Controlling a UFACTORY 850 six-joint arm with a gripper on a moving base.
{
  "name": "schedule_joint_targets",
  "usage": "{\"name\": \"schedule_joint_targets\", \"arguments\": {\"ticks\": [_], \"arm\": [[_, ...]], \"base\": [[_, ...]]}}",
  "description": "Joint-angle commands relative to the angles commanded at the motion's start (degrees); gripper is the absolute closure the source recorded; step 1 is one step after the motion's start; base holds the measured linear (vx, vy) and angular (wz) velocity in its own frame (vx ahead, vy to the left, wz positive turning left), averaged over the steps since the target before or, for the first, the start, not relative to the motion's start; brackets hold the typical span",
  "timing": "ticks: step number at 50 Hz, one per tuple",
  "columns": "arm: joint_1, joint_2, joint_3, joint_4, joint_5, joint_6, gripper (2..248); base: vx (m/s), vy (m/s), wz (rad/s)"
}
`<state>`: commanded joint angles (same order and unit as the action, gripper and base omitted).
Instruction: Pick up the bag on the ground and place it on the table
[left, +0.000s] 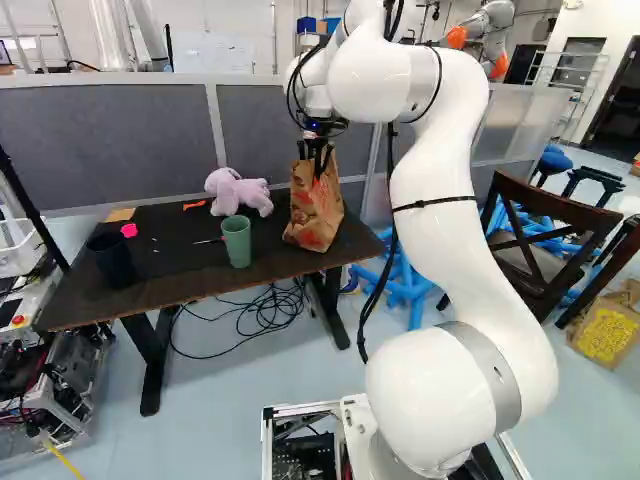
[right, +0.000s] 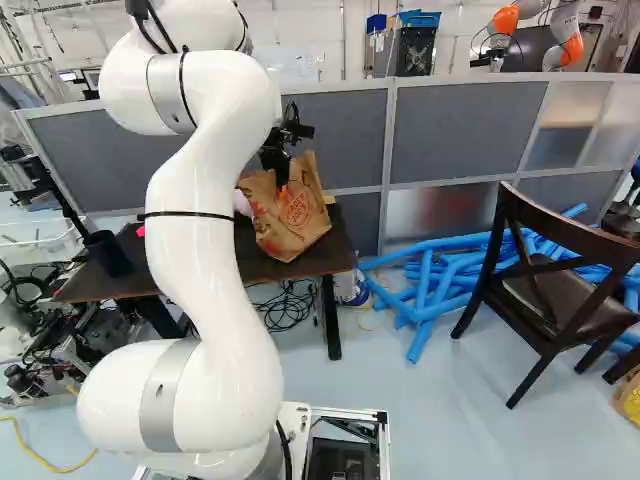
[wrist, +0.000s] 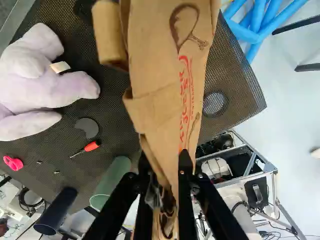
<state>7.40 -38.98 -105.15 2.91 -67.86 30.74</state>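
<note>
1. The claw (left: 317, 163) pinches the top of the paper bag (left: 313, 212).
2. The bag hangs down at the right end of the table (left: 185, 268); whether its base touches, I cannot tell.
3. Left of it: green cup (left: 237, 242) near, stuffed toy (left: 238, 192) farther.
4. Far left: dark cup (left: 112, 260).

In the left base view, a lilac plush toy (left: 236, 191) sits left of centre, with a green cup (left: 237, 242) lower in the frame and a dark cup (left: 112, 262) farther left. In the right base view, blue tubes (right: 427, 290) lie partly behind a chair (right: 530, 298).
</note>
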Motion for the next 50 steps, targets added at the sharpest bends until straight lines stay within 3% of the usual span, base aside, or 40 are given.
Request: {"name": "schedule_joint_targets", "arguments": {"ticks": [3,4,8,9,14,15,19,20,24,25,30,31,50], "arm": [[0.00,0.00,0.00,0.00,0.00,0.00,189],[0.00,0.00,0.00,0.00,0.00,0.00,156],[0.00,0.00,0.00,0.00,0.00,0.00,156],[0.00,0.00,0.00,0.00,0.00,0.00,122],[0.00,0.00,0.00,0.00,0.00,0.00,122],[0.00,0.00,0.00,0.00,0.00,0.00,86],[0.00,0.00,0.00,0.00,0.00,0.00,86],[0.00,0.00,0.00,0.00,0.00,0.00,50],[0.00,0.00,0.00,0.00,0.00,0.00,50],[0.00,0.00,0.00,0.00,0.00,0.00,13],[0.00,0.00,0.00,0.00,0.00,0.00,13],[0.00,0.00,0.00,0.00,0.00,0.00,3],[0.00,0.94,0.12,0.00,-0.01,0.00,3]], "base": [[0.000,0.000,0.000],[0.000,0.000,0.000],[0.000,0.000,0.000],[0.000,0.000,0.000],[0.000,0.000,0.000],[0.000,0.000,0.000],[0.000,0.000,0.000],[0.000,0.000,0.000],[0.000,0.000,0.000],[0.000,0.000,0.000],[0.000,0.000,0.000],[0.000,0.000,0.000],[0.000,0.000,0.000]]}}
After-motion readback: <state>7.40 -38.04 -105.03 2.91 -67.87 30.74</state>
